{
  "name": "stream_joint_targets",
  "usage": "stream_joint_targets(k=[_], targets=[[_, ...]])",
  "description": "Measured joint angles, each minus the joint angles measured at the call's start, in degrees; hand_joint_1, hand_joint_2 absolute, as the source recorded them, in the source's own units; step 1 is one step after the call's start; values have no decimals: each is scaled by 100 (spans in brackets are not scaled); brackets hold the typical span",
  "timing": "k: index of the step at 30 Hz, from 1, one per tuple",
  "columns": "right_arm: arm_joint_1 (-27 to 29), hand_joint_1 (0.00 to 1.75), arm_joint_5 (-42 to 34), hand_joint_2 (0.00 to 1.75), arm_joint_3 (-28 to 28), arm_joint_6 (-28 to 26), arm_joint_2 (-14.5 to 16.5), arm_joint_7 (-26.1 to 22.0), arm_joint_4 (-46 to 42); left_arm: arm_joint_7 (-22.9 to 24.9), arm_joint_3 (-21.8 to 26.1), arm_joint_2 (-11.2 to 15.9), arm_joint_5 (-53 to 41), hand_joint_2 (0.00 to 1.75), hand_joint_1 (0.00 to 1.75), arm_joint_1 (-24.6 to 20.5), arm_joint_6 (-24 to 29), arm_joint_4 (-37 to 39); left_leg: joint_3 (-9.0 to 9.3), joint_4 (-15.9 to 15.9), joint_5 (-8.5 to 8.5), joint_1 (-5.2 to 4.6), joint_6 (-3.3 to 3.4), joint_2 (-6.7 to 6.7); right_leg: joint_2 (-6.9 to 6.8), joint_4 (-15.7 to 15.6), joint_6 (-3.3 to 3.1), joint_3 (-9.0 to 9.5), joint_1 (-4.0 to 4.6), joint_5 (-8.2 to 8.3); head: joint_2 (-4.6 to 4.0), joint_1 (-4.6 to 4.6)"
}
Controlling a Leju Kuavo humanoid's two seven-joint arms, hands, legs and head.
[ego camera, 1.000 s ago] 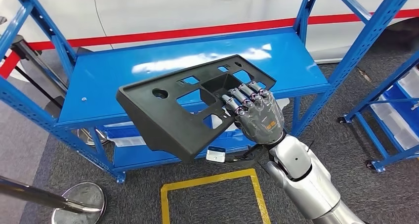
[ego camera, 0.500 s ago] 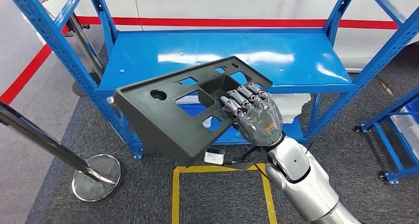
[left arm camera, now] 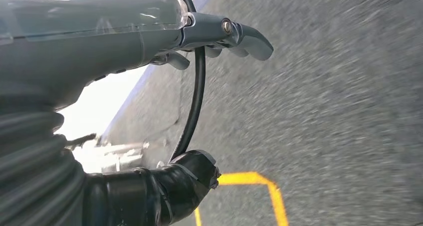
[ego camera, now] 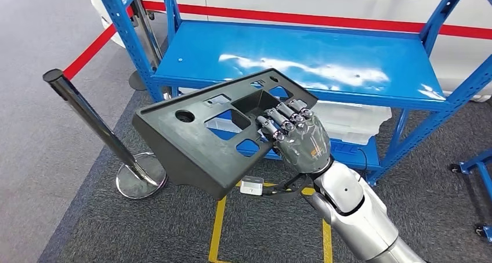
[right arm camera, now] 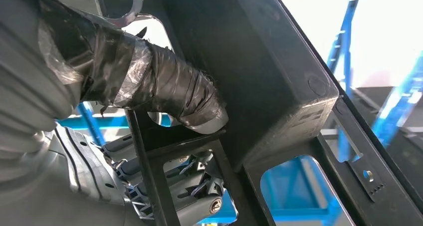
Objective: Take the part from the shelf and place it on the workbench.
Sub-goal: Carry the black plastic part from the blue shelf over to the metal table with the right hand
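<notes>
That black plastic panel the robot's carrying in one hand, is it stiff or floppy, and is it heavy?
Probably stiff: the black panel juts far out from the right hand without sagging. Likely light for its size, with many cutouts. It may tend to tip, since the hand grips near one end.

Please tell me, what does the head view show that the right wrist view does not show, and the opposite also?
Head view alone: the whole black part with its cutouts, carried in front of the blue shelf, a chrome stanchion post, a yellow floor marking and the back of the right robot hand.

Right wrist view alone: the underside of the part, where the taped thumb presses against a rib and the fingers show through an opening.

Both: the right robot hand gripping the black part, with blue shelf frames behind.
</notes>
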Motion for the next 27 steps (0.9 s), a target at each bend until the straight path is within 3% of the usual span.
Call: stream_joint_targets(k=[2,3,5,6,7,9,10,11,12,13,15,17,19,21,22,23,25,26,27], targets=[[-1,175,6,175,1,-1,-2,1,-8,1,0,6,-3,175,0,-19,2,-1,662,-871,-87,-40,61,200,-127,33,56,-87,14,78,0,1],[-4,175,10,175,1,-1,-2,1,-13,-2,0,9,-4,175,0,-27,2,-1,850,-1177,-173,-67,105,257,-194,36,89,-102,18,120,0,2],[-8,175,15,175,5,-1,-3,1,-16,-8,0,14,-4,175,0,-15,2,0,891,-1390,-191,-100,211,195,-315,19,164,-113,16,200,0,5],[-8,175,17,175,8,-1,-4,1,-16,-10,0,13,-4,175,0,-1,2,0,849,-1409,-129,-98,264,150,-264,41,202,-128,1,166,0,5],[-4,175,20,175,11,-2,-5,3,-15,-10,0,11,-4,175,0,11,1,1,807,-1426,-61,-90,324,105,-136,136,231,-166,-11,32,0,7],[10,175,30,175,14,-4,-15,9,-13,-7,0,7,-4,175,0,12,1,1,669,-1435,88,-81,418,26,240,648,255,-324,-32,-500,0,8],[22,175,37,175,14,-5,-22,13,-9,-7,0,7,-4,175,0,6,1,1,578,-1422,154,-89,445,-29,358,1009,250,-417,-30,-770,0,9],[36,175,44,175,15,-6,-30,14,-5,-6,0,7,-4,175,0,1,1,1,477,-1401,218,-98,452,-90,415,1342,244,-484,-27,-940,0,8],[48,175,48,175,16,-6,-36,15,1,-7,0,7,-4,175,0,-1,1,1,373,-1371,278,-105,451,-160,437,1548,237,-487,-24,-976,0,8],[56,175,52,175,17,-7,-37,15,4,-8,0,7,-3,175,0,1,1,1,266,-1332,331,-108,443,-230,446,1565,228,-397,-22,-891,0,8],[56,175,56,175,18,-7,-37,15,8,-8,1,4,3,175,0,6,1,1,65,-1228,417,-104,413,-366,532,1035,196,58,-23,-610,0,8],[48,175,76,175,21,-6,-37,15,10,-9,2,-2,13,175,0,3,2,1,-91,-1129,489,-107,358,-489,728,348,165,511,-23,-566,0,6],[43,175,104,175,29,-4,-37,15,21,-9,5,-8,22,175,0,4,2,1,-165,-1097,578,-112,288,-600,806,105,146,622,-5,-619,0,4],[30,175,119,175,38,-2,-37,19,38,-9,9,-11,32,175,0,31,1,1,-207,-1103,642,-106,218,-665,687,84,91,558,-17,-532,0,4],[22,175,122,175,40,-2,-36,26,48,-8,11,-14,37,175,0,42,-1,1,-253,-1039,561,-103,191,-604,618,68,46,518,-24,-475,0,-2],[15,175,123,175,40,-1,-36,42,55,-8,13,-15,39,175,0,45,-1,1,-325,-866,369,-97,166,-497,543,49,2,464,-34,-411,0,-8],[11,175,125,175,40,-1,-36,78,71,-5,16,-18,40,175,0,28,-1,1,-516,-223,-198,-73,117,-246,408,42,-48,330,-16,-295,0,-21],[13,175,126,175,40,-2,-37,92,81,-6,17,-20,42,175,0,17,-1,1,-594,149,-404,-57,89,-186,335,47,-50,253,-7,-238,0,-22],[14,175,133,175,40,-4,-37,102,93,-7,19,-22,43,175,0,12,-1,1,-617,425,-471,-42,67,-155,261,53,-45,172,0,-183,0,-21]])
